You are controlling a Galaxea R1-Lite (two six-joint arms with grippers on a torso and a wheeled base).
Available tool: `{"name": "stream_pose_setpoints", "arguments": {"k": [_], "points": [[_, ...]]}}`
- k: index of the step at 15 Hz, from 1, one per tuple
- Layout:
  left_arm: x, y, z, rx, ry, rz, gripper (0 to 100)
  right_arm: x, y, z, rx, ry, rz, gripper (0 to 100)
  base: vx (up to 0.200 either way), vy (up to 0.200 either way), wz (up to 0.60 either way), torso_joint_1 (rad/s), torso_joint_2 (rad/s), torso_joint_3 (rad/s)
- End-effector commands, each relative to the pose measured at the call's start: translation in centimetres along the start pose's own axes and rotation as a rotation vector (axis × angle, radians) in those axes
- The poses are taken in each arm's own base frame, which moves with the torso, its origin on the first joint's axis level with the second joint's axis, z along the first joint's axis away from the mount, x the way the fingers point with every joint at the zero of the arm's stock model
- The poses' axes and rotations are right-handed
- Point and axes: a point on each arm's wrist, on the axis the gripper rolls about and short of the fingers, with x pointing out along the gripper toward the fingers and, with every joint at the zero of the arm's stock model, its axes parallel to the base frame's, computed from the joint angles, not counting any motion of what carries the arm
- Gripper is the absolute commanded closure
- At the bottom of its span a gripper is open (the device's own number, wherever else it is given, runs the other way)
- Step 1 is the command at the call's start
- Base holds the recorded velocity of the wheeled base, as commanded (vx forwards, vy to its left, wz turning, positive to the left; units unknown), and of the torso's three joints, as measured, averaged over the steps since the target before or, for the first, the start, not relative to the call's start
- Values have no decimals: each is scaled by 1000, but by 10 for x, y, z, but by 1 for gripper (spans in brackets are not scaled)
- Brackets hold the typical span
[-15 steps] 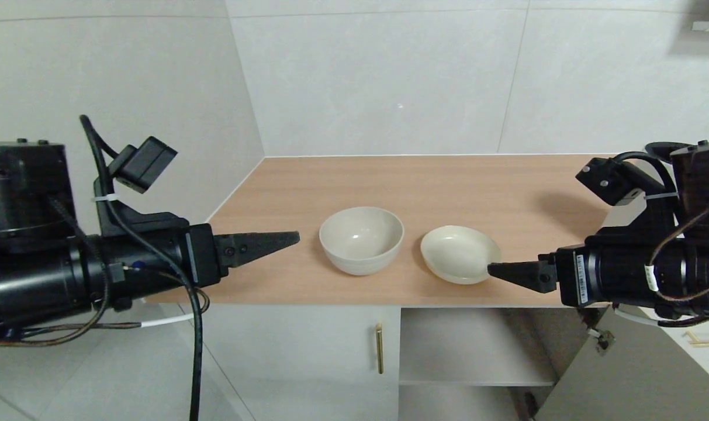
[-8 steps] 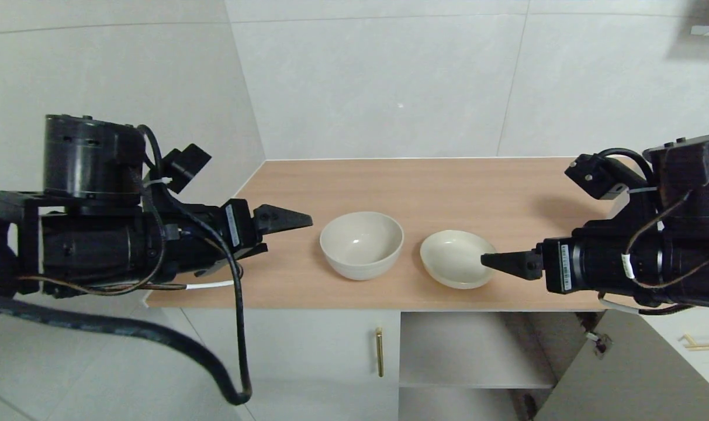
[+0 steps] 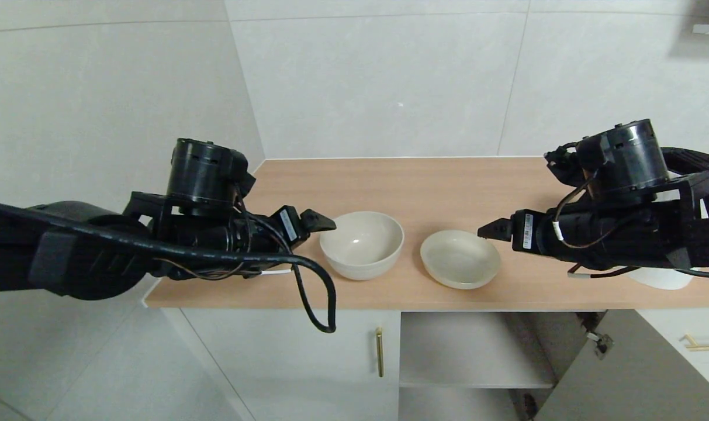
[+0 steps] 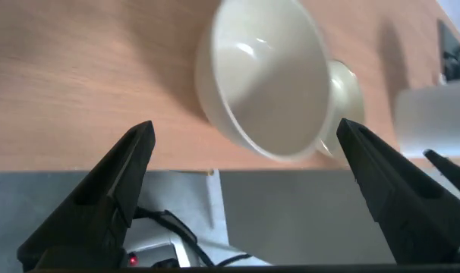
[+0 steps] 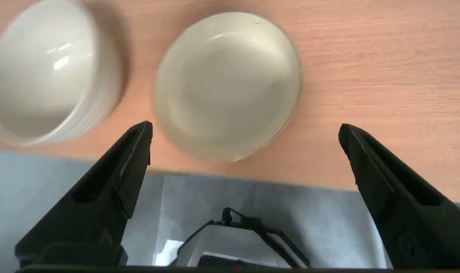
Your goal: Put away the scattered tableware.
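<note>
Approach step, we judge; nothing grasped. Left end effector [image 4: 245, 130] stands wide, the deep bowl [image 3: 361, 242] just ahead of it on the surface [image 3: 436, 181]. Right end effector [image 5: 245, 129], equally wide, faces the shallow dish [image 3: 459, 257]. Next, each must straddle a rim and close.

Getting bright, even light from overhead here. Catching small white glints on the inner wall of the deep bowl [image 3: 362, 242]. Throwing only soft, faint shadows around it and the shallow dish [image 3: 459, 258] on the countertop [image 3: 424, 181]. Showing wide-angle stretch toward the head view's sides.
</note>
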Motion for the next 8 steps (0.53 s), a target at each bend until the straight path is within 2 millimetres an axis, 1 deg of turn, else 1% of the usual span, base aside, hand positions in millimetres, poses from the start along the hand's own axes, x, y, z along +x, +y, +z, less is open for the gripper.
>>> {"name": "stream_pose_setpoints", "arguments": {"k": [1, 4, 8], "points": [[26, 6, -6, -18, 34, 47, 0, 13, 0, -3, -1, 25, -16, 0, 0, 0, 0, 0, 0, 0], [43, 8, -6, -65, 31, 64, 0, 13, 0, -2, 0, 19, -14, 0, 0, 0, 0, 0, 0, 0], [45, 7, -4, -70, 12, 53, 0, 13, 0, -2, 0, 18, -13, 0, 0, 0, 0, 0, 0, 0]]}}
